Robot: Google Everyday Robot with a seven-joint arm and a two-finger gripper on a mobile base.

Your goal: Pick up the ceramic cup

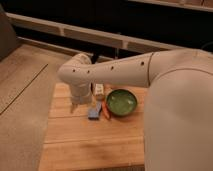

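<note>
My arm reaches from the right across the wooden table point(75, 140) and bends down at its back left part. The gripper point(76, 103) hangs below the white wrist, well above the table, left of the green bowl point(121, 102). No ceramic cup shows; the wrist and gripper cover the spot beneath them. A small slim white bottle point(99, 89) stands just right of the wrist, behind the bowl's left side.
A blue object point(93, 113) and an orange object point(106, 111) lie between the gripper and the bowl. My arm's large white body fills the right side. The table's left edge drops to the floor; a dark wall with a pale ledge runs behind.
</note>
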